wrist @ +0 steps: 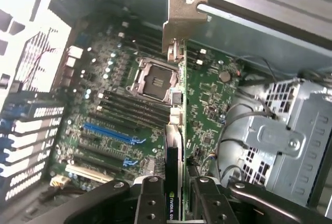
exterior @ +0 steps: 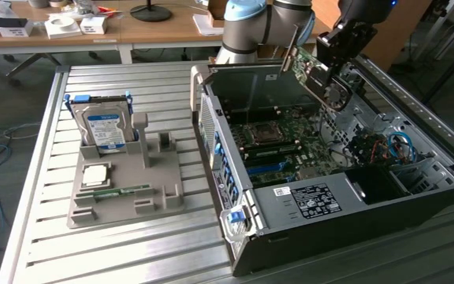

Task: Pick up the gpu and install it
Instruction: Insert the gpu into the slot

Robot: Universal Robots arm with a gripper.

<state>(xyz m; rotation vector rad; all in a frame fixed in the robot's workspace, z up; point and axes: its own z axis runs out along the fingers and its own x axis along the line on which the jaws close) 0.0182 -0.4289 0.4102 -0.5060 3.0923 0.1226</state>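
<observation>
The gpu [exterior: 314,76], a thin green-and-black card with a silver bracket [wrist: 184,19] at one end, hangs tilted above the open computer case [exterior: 306,195]. My gripper [exterior: 339,46] is shut on the card's upper edge. In the wrist view the gpu [wrist: 179,125] runs edge-on away from my gripper [wrist: 176,206], with a black finger [wrist: 150,203] on either side of it. Below it lies the motherboard [wrist: 119,94] with its blue expansion slots [wrist: 111,133]. The card is in the air, apart from the board.
A grey holder tray [exterior: 125,195] on the slatted metal table carries a silver hard drive with a blue label [exterior: 104,130], a processor chip [exterior: 94,174] and a green memory stick [exterior: 116,192]. Inside the case are a metal drive cage [wrist: 290,136] and loose cables [exterior: 392,145].
</observation>
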